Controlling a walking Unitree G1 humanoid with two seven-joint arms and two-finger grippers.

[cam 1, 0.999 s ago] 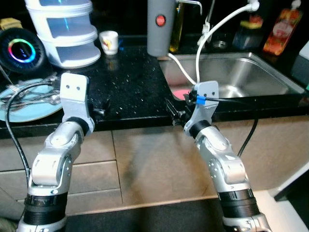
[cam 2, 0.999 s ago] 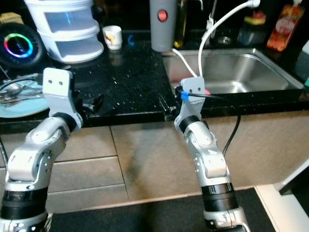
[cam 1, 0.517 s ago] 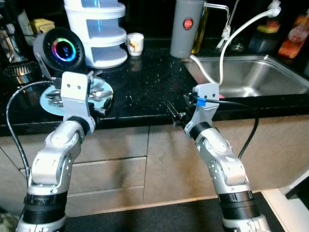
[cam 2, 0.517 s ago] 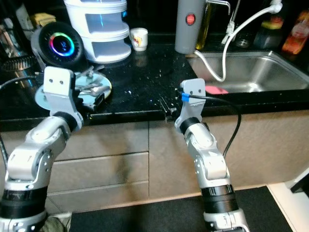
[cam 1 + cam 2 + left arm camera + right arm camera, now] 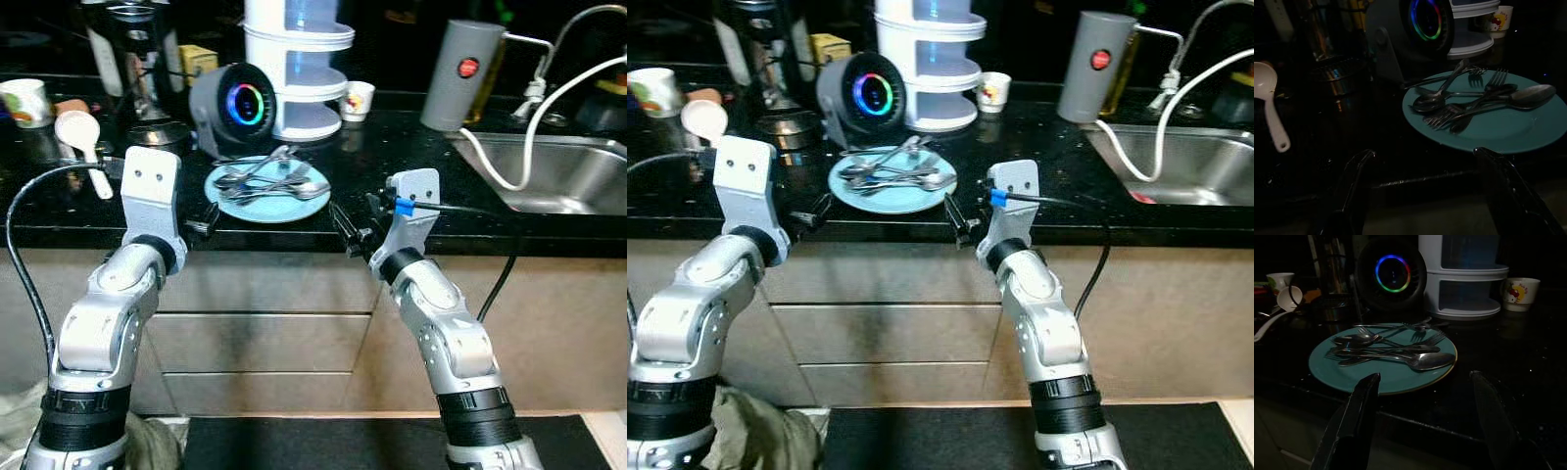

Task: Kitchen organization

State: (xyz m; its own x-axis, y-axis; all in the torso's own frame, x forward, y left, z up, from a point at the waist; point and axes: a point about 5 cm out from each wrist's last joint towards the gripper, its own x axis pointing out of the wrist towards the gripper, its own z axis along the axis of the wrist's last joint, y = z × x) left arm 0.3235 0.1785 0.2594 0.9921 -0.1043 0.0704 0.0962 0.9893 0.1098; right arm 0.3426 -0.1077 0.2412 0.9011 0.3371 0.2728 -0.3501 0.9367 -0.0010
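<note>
Plate [image 5: 266, 204] of cutlery [image 5: 269, 182] at the counter's [image 5: 392, 157] front edge, now centred between both grippers as the view has swung left from the sink [image 5: 554, 176]. Left gripper [image 5: 208, 221] and right gripper [image 5: 345, 229] hover just off that edge, jaws spread and empty, apparently lined up for a first pick.

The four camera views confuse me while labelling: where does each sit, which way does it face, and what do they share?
Left eye view: on the head, looking down at the counter; both silver arms, left gripper and right gripper show.
Right eye view: the stereo twin, same scene.
Left wrist view: along its open black fingers toward the teal plate.
Right wrist view: along its open fingers toward the same plate.
Shared: plate with cutlery, glowing speaker.
</note>
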